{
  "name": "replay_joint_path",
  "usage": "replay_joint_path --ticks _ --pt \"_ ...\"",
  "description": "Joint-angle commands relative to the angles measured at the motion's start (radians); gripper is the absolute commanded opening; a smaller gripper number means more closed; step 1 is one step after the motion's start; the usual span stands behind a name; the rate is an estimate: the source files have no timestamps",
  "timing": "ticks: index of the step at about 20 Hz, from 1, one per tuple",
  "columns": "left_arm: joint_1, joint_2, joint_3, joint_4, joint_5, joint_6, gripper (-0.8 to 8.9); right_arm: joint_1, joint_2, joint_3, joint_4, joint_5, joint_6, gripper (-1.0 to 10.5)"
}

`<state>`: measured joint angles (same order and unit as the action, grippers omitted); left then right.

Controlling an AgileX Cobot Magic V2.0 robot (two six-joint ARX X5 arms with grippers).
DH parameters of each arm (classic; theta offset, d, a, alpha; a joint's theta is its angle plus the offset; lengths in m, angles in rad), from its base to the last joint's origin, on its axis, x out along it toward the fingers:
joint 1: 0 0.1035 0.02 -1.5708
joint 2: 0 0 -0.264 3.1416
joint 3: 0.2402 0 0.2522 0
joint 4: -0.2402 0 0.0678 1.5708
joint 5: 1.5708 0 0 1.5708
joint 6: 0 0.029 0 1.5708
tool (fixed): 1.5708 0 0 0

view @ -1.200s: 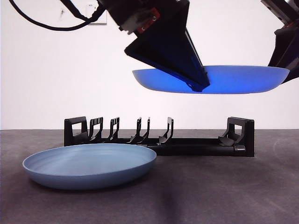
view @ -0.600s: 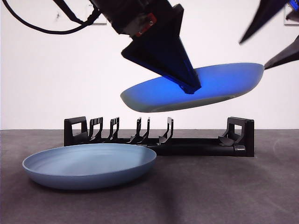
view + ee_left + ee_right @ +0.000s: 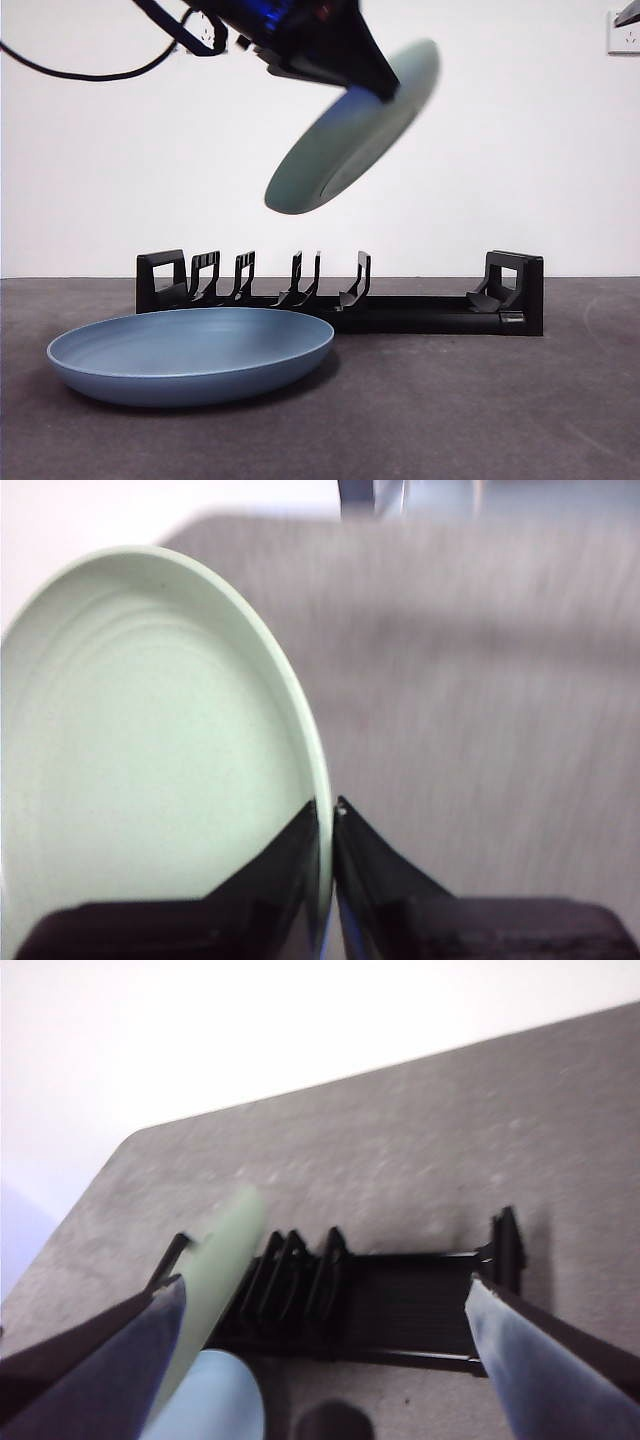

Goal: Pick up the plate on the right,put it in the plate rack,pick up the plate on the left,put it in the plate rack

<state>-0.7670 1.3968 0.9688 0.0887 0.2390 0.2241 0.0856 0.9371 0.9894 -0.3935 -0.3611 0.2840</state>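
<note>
The left gripper (image 3: 327,815) is held high above the plate rack (image 3: 340,294), angled down toward 4 o'clock, its fingers clamped on the rim of a pale green plate (image 3: 352,130) that is tilted steeply. The right gripper (image 3: 320,1350) is held with fingers wide apart, empty. Two plates are seen: the blue plate (image 3: 190,354) lies flat on the desk (image 3: 480,410) at 7 o'clock of the rack.

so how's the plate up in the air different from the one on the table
The raised plate is pale green; the table plate is blue. The raised plate is steeply tilted above the rack, while the table plate lies flat in front of the rack's left part. The left gripper pinches the raised plate's rim; nothing holds the table plate. Both are round, shallow and plain.
</note>
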Motion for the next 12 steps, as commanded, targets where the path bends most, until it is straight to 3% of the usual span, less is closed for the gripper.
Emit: replay_joint_path --ticks 1,6,12 --pt "0.099 0.001 0.002 0.136 0.170 -0.266 -0.09 0.000 -0.006 0.002 0.003 0.009 -0.007 4.7" --pt "0.261 0.001 0.002 0.319 0.315 -0.519 -0.10 0.000 -0.005 0.002 -0.018 0.009 -0.010 4.7" --pt "0.413 0.001 0.002 0.378 0.373 -0.678 -0.10 0.000 -0.002 0.002 -0.034 0.009 -0.013 4.7"
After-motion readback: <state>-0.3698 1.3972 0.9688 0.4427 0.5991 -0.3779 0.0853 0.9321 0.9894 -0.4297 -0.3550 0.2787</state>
